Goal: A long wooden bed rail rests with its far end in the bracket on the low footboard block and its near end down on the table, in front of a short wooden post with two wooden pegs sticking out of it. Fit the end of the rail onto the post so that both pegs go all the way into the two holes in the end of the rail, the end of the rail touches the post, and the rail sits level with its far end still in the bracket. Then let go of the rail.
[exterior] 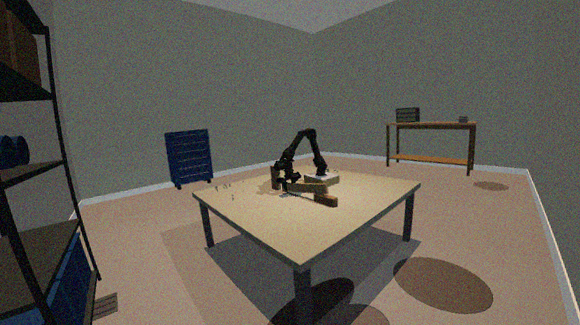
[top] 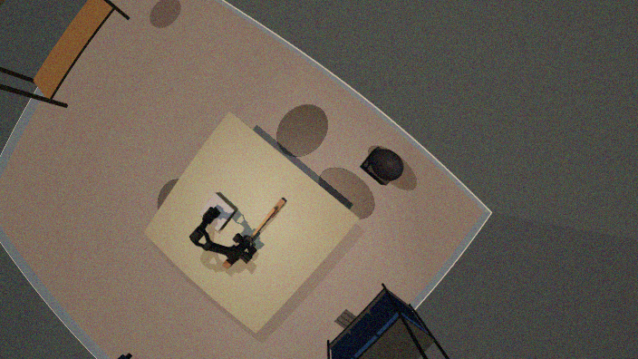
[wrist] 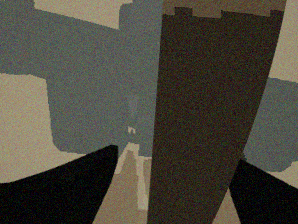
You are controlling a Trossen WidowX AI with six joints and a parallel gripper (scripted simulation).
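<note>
The long wooden rail (top: 267,218) (exterior: 309,186) (wrist: 210,100) runs from the low footboard block (top: 283,202) (exterior: 326,200) towards the wooden post (top: 227,264) (exterior: 274,178). My gripper (top: 248,242) (exterior: 286,185) (wrist: 172,159) is over the rail's near part, close to the post, fingers pointing down. It is partly open, with the rail between its fingers. In the wrist view the right finger is at the rail's side, and a gap shows between the left finger and the rail. The rail's near end, the pegs and the holes are hidden or too small to tell.
The arm's pale base block (top: 210,203) (exterior: 322,179) stands on the table (top: 290,267) (exterior: 266,233) beside the rail. The arm reaches over the table from it to the rail near the post. Shelves, a blue cabinet (exterior: 190,157) and a bench stand away from the table.
</note>
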